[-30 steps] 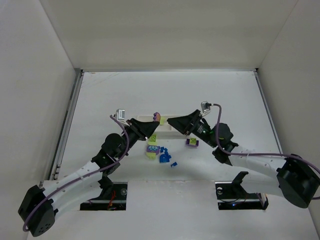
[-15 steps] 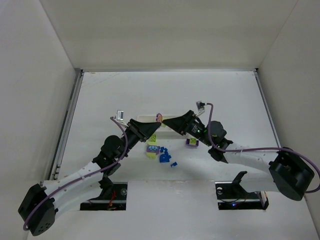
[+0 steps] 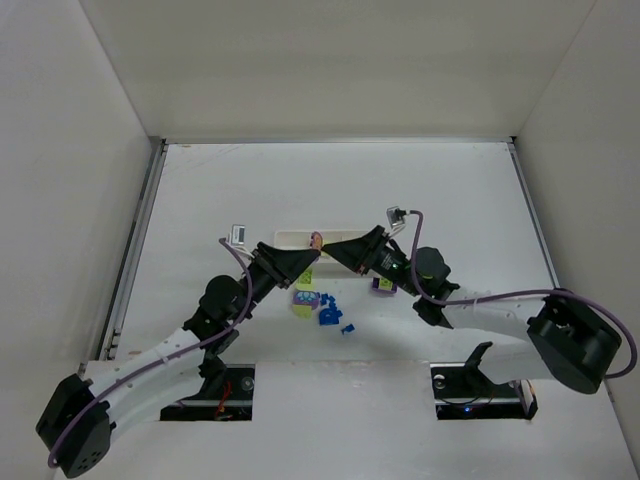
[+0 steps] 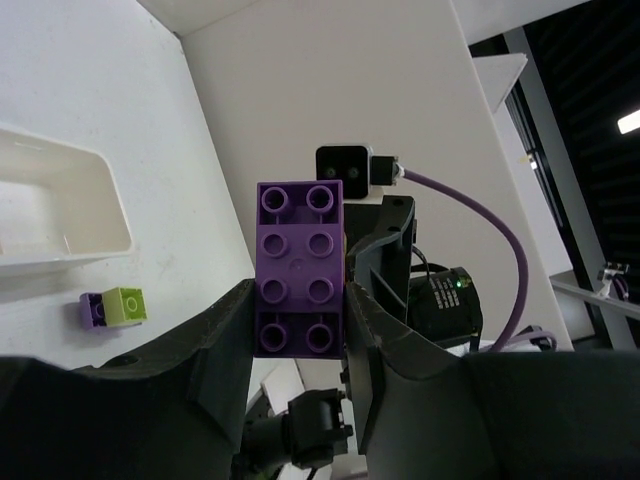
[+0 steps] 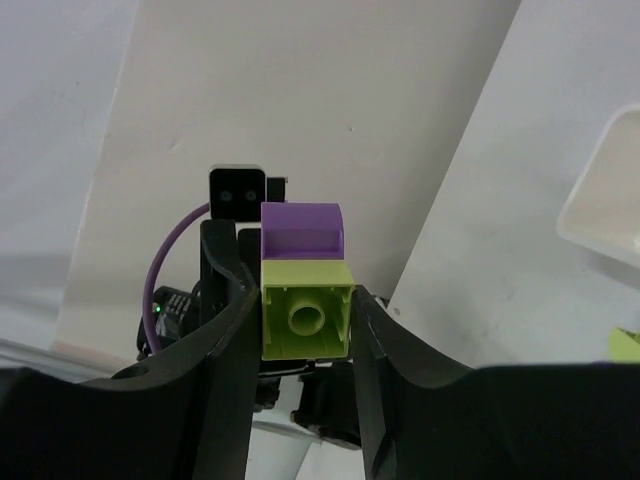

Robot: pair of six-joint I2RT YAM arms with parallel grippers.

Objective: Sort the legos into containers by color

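Purple brick (image 4: 300, 270), two studs by four, is held in the air with studs facing the left wrist camera. A lime brick (image 5: 306, 320) is locked onto its far face, hollow underside toward the right wrist camera. The purple one shows as a slab just above it.

Left gripper (image 4: 300, 325): fingers clamped on the purple brick's long sides. Right gripper (image 5: 306, 335): fingers pressed against both flanks of the lime brick.

Change over the last second: the right arm has edged in slightly from the right and its fingers have gone from wide apart to closed on the lime brick. The left grip has not altered. From overhead the two grippers now meet tip to tip over the white tray (image 3: 285, 238).

My reading: this is a two-handed split. The joined pair cannot be sorted as one piece, so each hand takes one colour and they pull apart. The risk is a sudden release flinging a brick.

Tray compartments in the wrist views look bare, though the arms hide most of the tray from overhead. On the table (image 3: 450, 190), near the tray:
- a blue cluster (image 3: 330, 318)
- a purple-and-lime pair (image 3: 305, 298)
- another pair (image 3: 382, 285) beside the right arm

Sorting appears to be at an early stage.
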